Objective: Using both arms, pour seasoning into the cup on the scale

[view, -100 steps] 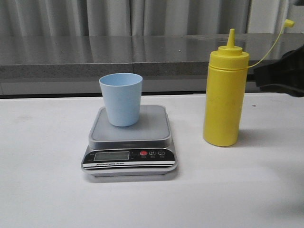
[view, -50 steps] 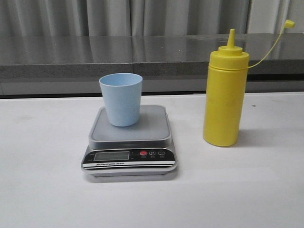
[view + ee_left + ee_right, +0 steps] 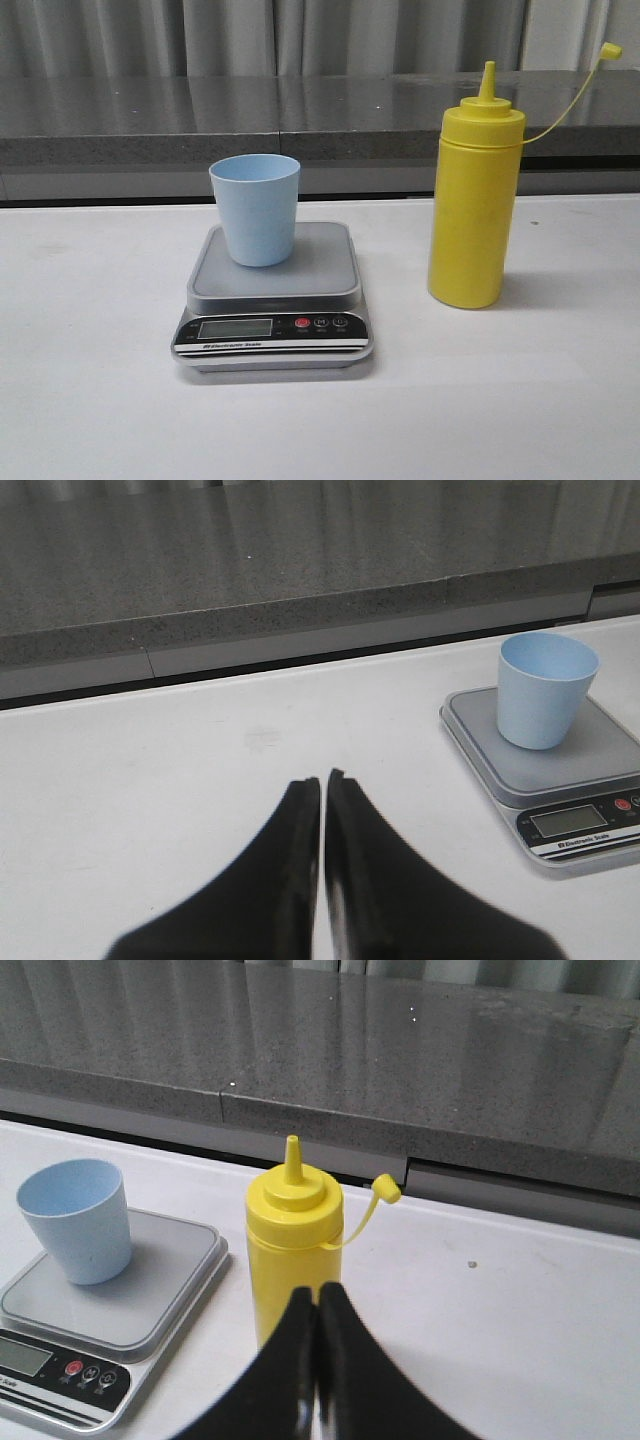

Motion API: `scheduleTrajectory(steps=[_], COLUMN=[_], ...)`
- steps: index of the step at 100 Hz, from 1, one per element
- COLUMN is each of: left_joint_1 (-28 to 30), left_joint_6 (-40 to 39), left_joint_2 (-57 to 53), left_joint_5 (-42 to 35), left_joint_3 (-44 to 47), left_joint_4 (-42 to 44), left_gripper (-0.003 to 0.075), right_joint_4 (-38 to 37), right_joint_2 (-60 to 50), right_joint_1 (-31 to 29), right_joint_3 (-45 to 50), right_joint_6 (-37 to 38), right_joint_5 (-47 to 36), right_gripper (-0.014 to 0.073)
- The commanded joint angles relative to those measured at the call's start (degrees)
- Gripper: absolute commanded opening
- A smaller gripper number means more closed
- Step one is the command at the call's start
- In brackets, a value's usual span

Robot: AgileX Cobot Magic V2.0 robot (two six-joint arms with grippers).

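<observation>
The pale blue cup stands upright on the silver plate of the grey scale in the middle of the white table. The yellow seasoning bottle stands upright to the right of the scale, its cap hanging off on the tether. Neither arm shows in the front view. In the left wrist view my left gripper is shut and empty, well off from the cup and scale. In the right wrist view my right gripper is shut and empty, in front of the bottle, apart from it.
A dark grey stone ledge runs along the back of the table, with grey curtains behind it. The white tabletop spreads around the scale and bottle.
A black arm part that showed at the right edge earlier has left the front view. Cup, scale and bottle have not moved.
</observation>
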Motion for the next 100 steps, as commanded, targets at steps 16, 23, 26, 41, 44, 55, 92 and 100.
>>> scheduleTrajectory(steps=[16, 23, 26, 41, 44, 55, 92, 100], left_joint_1=[0.04, 0.04, 0.04, 0.04, 0.04, 0.04, 0.04, 0.04], left_joint_6=[-0.63, -0.63, -0.63, -0.63, -0.63, -0.63, -0.63, -0.63], left_joint_2=[0.81, 0.81, 0.81, 0.81, 0.81, 0.81, 0.81, 0.81], left_joint_5=[-4.26, -4.26, -4.26, -4.26, -4.26, -4.26, -4.26, -4.26], left_joint_3=[-1.46, -1.46, -1.46, -1.46, -1.46, -1.46, -1.46, -1.46], left_joint_4=[-0.84, -0.84, -0.84, -0.84, -0.84, -0.84, -0.84, -0.84], left_gripper=[0.0010, 0.0010, 0.0010, 0.0010, 0.0010, 0.0010, 0.0010, 0.0010], right_joint_4=[-1.76, -1.79, -1.79, -1.74, -1.74, -1.68, -0.93, -0.71], right_joint_2=[-4.83, -7.39, -8.40, -14.18, -15.44, -18.96, -33.28, -36.14], right_joint_1=[-1.90, -4.65, -5.61, -9.60, -10.22, -12.48, -16.74, -16.82], right_joint_3=[0.48, 2.73, 3.78, 9.49, 10.52, 14.67, 24.09, 24.15], right_joint_6=[-0.22, -0.22, -0.17, -0.12, 0.09, 0.90, 0.90, 0.90], right_joint_5=[-5.00, -6.14, -6.82, -8.69, -8.95, -10.30, -7.05, -4.13], right_gripper=[-0.0067, -0.0067, -0.0067, -0.0067, -0.0067, -0.0067, -0.0067, -0.0067])
